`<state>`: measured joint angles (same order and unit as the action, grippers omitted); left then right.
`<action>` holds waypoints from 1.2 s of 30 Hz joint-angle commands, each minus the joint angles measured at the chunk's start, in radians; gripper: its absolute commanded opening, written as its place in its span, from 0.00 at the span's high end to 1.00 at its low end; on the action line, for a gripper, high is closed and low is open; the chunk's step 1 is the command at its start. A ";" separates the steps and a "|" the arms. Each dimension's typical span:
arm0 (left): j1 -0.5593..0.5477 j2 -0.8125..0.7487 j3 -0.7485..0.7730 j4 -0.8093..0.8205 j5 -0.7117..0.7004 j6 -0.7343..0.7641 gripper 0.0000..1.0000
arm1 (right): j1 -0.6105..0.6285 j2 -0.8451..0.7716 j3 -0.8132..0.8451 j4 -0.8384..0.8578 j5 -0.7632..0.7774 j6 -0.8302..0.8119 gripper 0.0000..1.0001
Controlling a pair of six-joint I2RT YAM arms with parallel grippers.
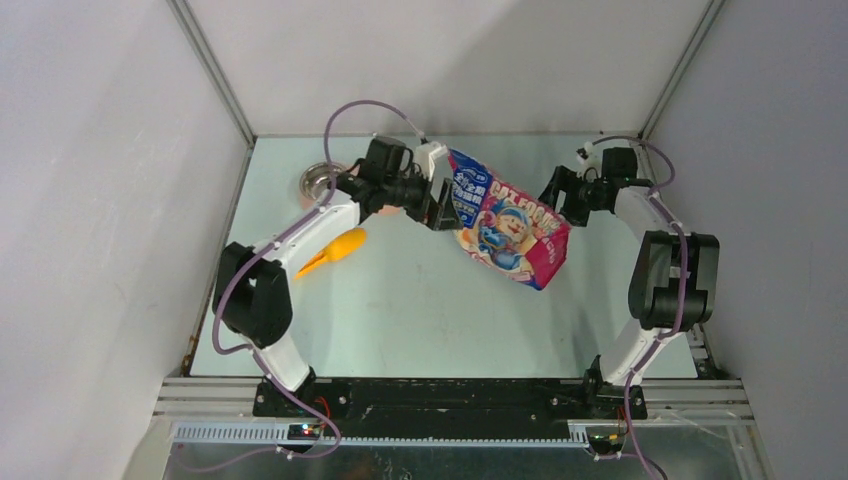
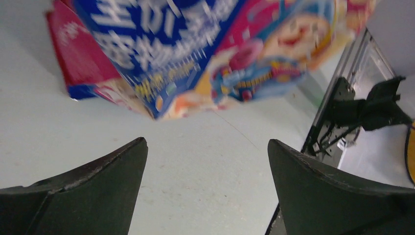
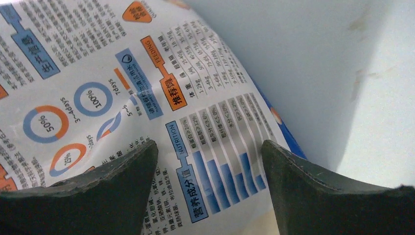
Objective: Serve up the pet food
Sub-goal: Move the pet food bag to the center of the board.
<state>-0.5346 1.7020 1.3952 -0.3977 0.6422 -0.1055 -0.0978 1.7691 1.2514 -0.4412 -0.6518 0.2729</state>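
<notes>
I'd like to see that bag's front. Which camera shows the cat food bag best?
The top external view: the whole cat food bag shows, front and cartoon cat clear. The left wrist view gives a blurred part of the front; the right wrist view only close-up back print.

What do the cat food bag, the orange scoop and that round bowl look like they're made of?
Bag: probably glossy printed plastic film; it creases and catches the light.
Scoop: likely moulded plastic, an even orange all over.
Bowl: looks like steel, shiny grey with bright reflections.
</notes>
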 commanded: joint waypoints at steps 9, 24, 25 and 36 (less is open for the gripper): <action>0.063 -0.033 0.031 -0.048 -0.043 0.058 0.00 | 0.070 -0.108 -0.041 -0.285 -0.180 -0.175 0.19; 0.150 -0.064 0.334 -0.137 0.026 -0.237 0.00 | 0.090 -0.324 0.330 -0.131 0.092 -0.156 0.17; 0.150 -0.049 0.346 -0.122 0.031 -0.269 0.00 | 0.110 -0.317 0.398 -0.129 0.107 -0.158 0.16; 0.145 0.025 0.323 0.014 0.007 -0.508 0.05 | 0.369 -0.147 0.673 -0.070 0.374 -0.314 0.11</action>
<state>-0.3874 1.6981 1.7130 -0.4240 0.6720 -0.5262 0.2367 1.5288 1.8744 -0.5377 -0.3866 0.0257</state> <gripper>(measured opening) 0.977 0.888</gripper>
